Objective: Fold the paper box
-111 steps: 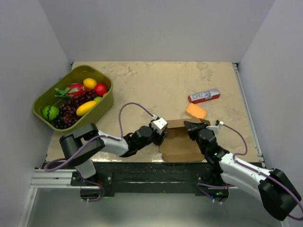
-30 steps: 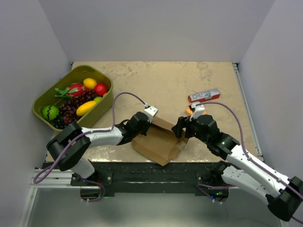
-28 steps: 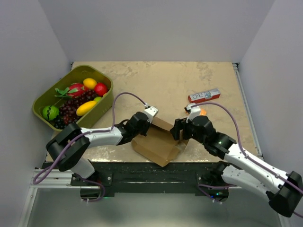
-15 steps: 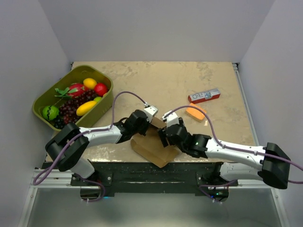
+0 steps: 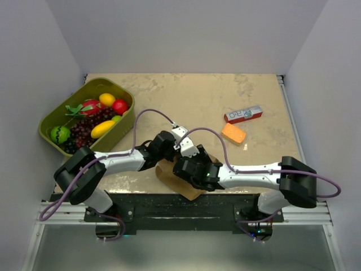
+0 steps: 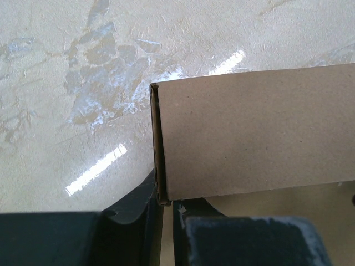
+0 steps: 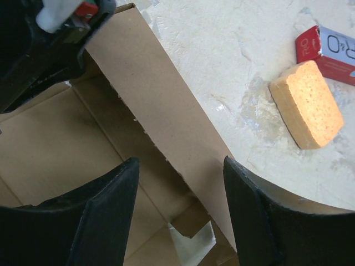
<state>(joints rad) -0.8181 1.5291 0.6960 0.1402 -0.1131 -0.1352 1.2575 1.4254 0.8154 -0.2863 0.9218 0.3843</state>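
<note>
The left gripper [image 6: 166, 206] sits low by the tabletop's near edge, its jaws pinched on a wall of the paper box [image 6: 255, 133]. The right arm [image 5: 254, 169] stretches leftward along that edge, and the right gripper [image 7: 180, 166] is tilted well over with its jaws parted wide.

Overhead view, two close wrist views, all on paper box [image 5: 168, 174]

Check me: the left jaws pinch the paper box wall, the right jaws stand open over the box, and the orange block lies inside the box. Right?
Not quite. The orange block lies outside the paper box, on the table beside the red-and-white carton, as the right wrist view shows. The left jaws do pinch the box wall, and the right jaws stand open over the box.
</note>
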